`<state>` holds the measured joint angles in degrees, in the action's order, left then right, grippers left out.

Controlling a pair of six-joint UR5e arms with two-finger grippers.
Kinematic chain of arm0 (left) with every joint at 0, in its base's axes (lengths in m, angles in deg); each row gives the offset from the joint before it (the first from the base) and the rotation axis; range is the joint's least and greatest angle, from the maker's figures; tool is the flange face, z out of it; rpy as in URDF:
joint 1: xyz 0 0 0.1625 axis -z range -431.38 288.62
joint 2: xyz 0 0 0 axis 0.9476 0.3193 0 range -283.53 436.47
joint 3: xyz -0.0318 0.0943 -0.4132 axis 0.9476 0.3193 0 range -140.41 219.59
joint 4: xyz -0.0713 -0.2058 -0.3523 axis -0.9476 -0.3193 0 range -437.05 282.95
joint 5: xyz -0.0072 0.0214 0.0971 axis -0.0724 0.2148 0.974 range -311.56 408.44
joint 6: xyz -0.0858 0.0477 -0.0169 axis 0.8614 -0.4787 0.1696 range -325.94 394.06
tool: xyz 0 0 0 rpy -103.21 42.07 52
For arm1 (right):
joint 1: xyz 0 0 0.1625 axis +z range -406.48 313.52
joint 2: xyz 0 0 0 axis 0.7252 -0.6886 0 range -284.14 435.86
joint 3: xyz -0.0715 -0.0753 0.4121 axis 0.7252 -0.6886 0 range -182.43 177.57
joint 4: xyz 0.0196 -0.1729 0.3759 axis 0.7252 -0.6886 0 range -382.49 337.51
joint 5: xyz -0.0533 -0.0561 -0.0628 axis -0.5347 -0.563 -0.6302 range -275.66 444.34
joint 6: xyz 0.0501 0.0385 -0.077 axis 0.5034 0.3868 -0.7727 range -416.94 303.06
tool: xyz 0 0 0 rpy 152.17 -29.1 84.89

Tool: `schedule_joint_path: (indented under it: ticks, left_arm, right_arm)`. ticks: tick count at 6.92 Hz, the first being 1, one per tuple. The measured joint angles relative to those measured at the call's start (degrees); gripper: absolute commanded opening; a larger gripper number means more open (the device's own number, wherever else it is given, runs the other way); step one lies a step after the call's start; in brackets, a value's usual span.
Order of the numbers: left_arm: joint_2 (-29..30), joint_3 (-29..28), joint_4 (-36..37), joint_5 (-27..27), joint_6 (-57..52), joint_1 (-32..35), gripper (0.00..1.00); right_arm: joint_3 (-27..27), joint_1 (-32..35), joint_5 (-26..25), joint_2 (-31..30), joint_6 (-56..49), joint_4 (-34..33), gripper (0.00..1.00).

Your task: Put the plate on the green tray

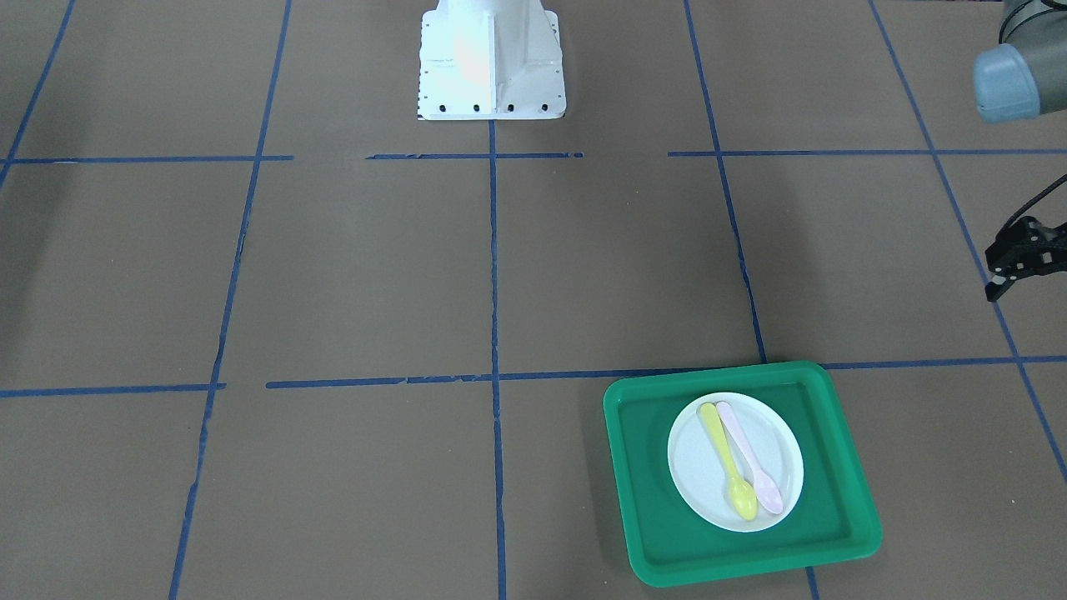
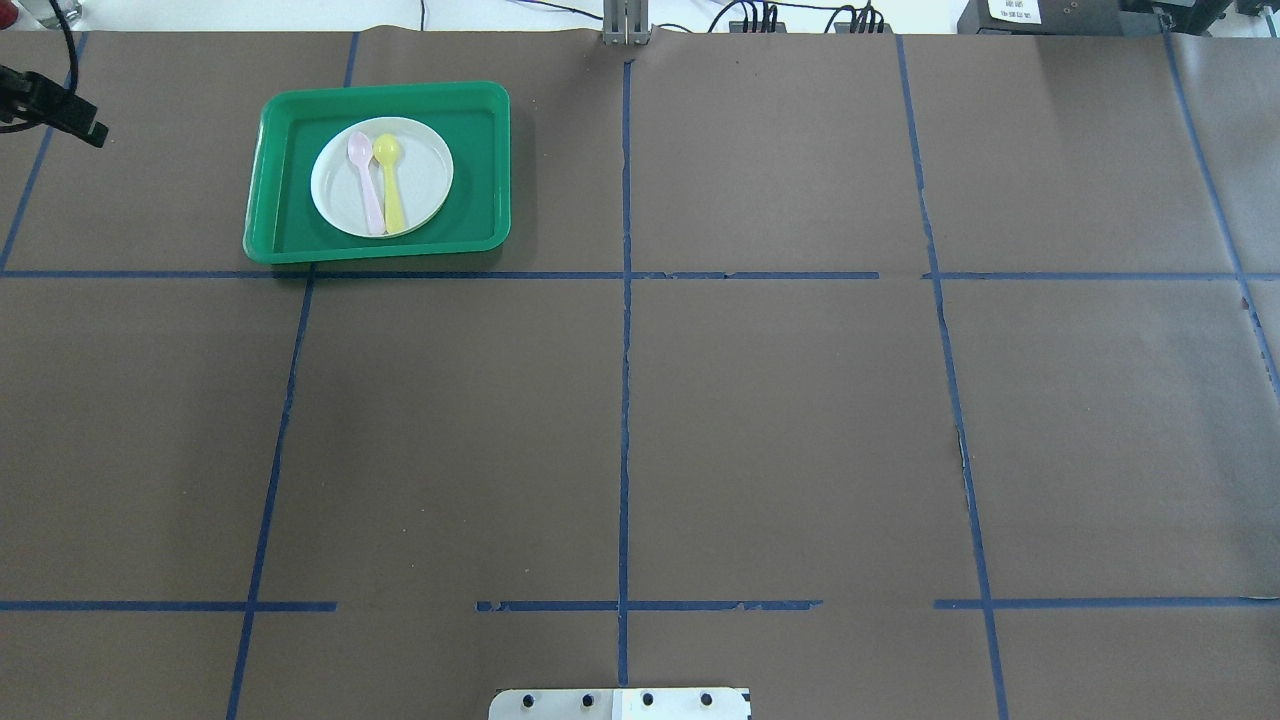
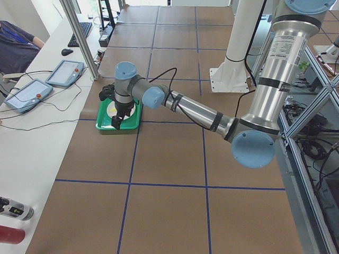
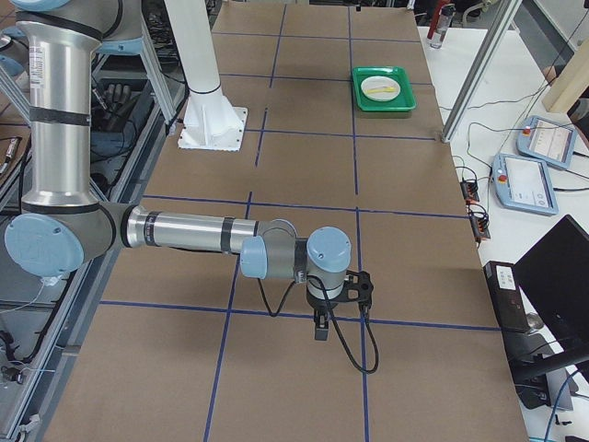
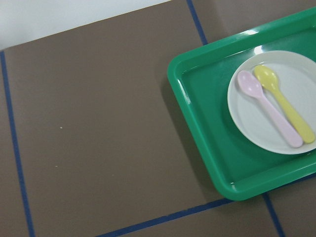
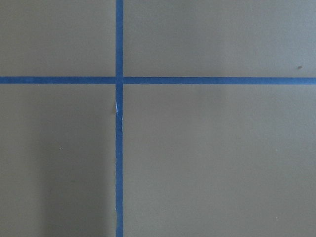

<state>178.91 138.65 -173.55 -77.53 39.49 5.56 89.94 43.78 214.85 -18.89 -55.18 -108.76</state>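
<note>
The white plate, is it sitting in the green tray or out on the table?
In the green tray. The plate lies flat on its floor, with green showing all around it.

The round white plate (image 2: 430, 170) is sitting flat in the middle of the green tray (image 2: 480, 215), with green floor showing all around it. The tray, squarish with rounded corners and a raised rim, is lying level toward 10 o'clock on the table (image 2: 760, 420) in the overhead view.
</note>
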Motion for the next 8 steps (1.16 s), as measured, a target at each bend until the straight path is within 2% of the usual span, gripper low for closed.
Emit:
schedule_joint_path:
  ticks: [3,5,8]
  left_arm:
    - [-10.05,-0.13,0.69,-5.72,-4.80,5.73,1.00]
    - [-16.27,-0.25,1.17,-7.39,-5.24,10.58,1.00]
    - [-18.38,0.76,7.42,-7.49,-5.26,12.09,1.00]
  right_arm:
    - [0.00,0.00,0.00,0.00,0.00,-0.03,1.00]
    - [0.00,0.00,0.00,0.00,-0.04,-0.04,1.00]
    - [0.00,0.00,0.00,0.00,0.00,-0.04,1.00]
